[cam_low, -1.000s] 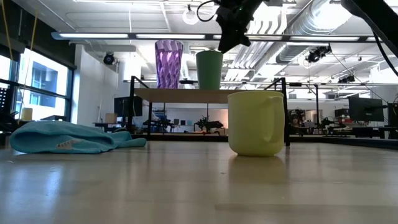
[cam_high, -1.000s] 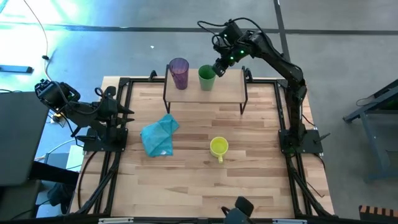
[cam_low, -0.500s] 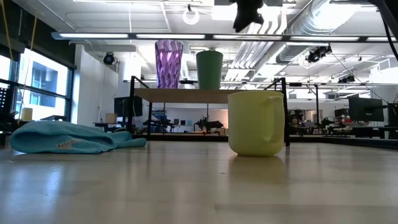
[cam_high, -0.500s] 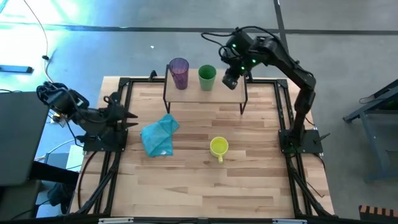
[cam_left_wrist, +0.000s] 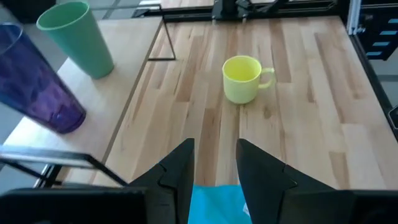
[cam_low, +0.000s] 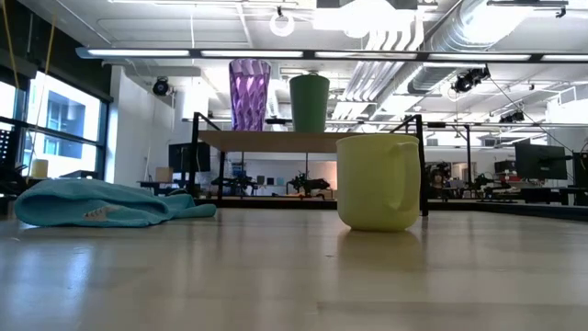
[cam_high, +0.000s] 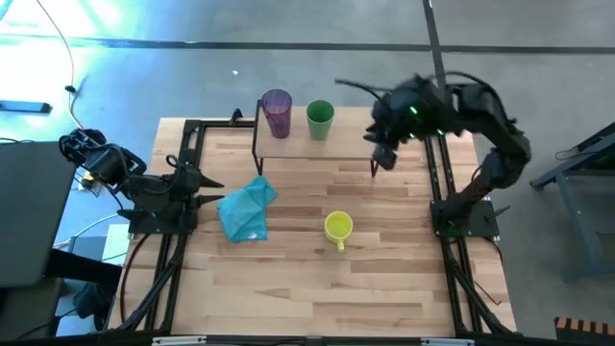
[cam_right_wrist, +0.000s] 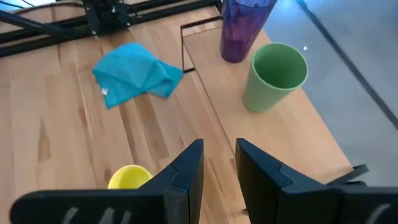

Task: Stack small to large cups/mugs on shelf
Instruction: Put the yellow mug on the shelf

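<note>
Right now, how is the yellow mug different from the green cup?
The yellow mug stands on the tabletop, while the green cup stands on the raised shelf beside the purple tumbler. The mug has a side handle; the green cup has none. The green cup is a taller tapered shape, while the mug is squatter. Both are upright, open end up, and neither is held by a hand.

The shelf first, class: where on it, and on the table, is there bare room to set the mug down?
The shelf is bare from the green cup to its right end, near the right gripper. Its left half is crowded: purple tumbler beside that cup. The table is bare in front of the yellow-green mug and blue cloth.
</note>
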